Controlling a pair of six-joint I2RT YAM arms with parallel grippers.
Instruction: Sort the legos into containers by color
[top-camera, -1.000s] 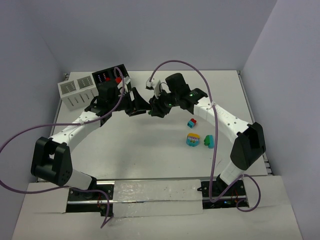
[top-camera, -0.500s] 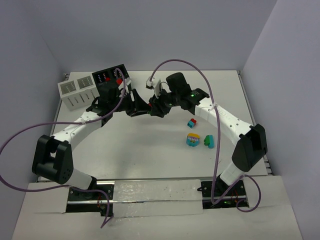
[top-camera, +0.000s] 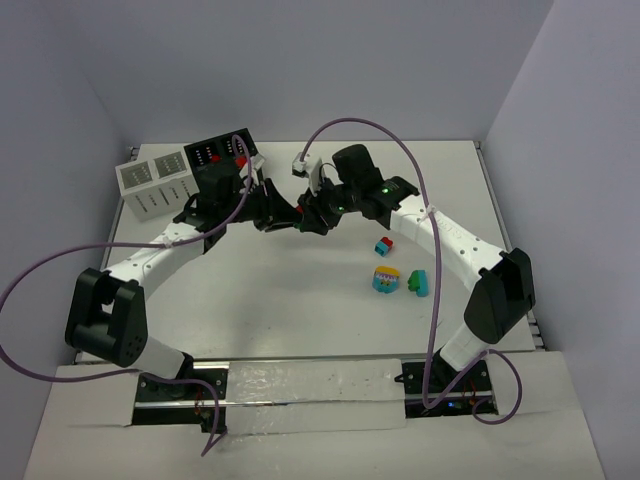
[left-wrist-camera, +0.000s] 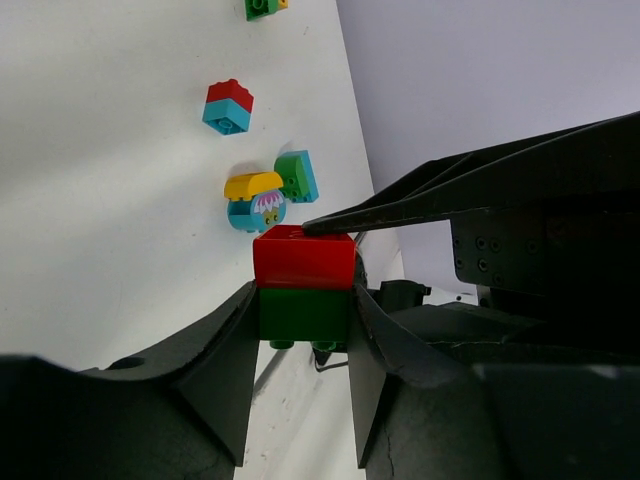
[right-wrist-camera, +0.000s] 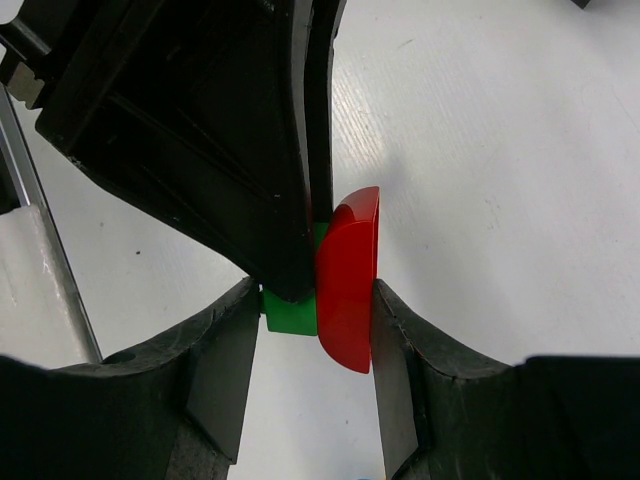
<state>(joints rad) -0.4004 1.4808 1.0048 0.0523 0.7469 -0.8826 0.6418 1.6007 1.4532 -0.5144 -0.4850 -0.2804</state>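
Observation:
My left gripper (top-camera: 288, 212) and right gripper (top-camera: 303, 214) meet tip to tip above the table's middle back. In the left wrist view my left gripper (left-wrist-camera: 305, 300) is shut on the sides of a green brick (left-wrist-camera: 304, 315) with a red brick (left-wrist-camera: 303, 258) stacked on it. In the right wrist view my right gripper (right-wrist-camera: 318, 300) closes across the stack, one finger on the red brick (right-wrist-camera: 348, 280), the other at the green brick (right-wrist-camera: 288, 312). The black container (top-camera: 215, 152) and white container (top-camera: 155, 183) stand at back left.
On the table right of centre lie a red-and-blue brick (top-camera: 382, 245), a rounded cyan-and-yellow piece (top-camera: 385, 280) and a green-teal brick (top-camera: 416, 283). The left wrist view shows the same three, and a green-yellow brick (left-wrist-camera: 264, 7) at its top edge. Purple cables loop over both arms.
The left gripper has stayed close to the right gripper, and the gap between its fingers has narrowed. The loose bricks have not moved.

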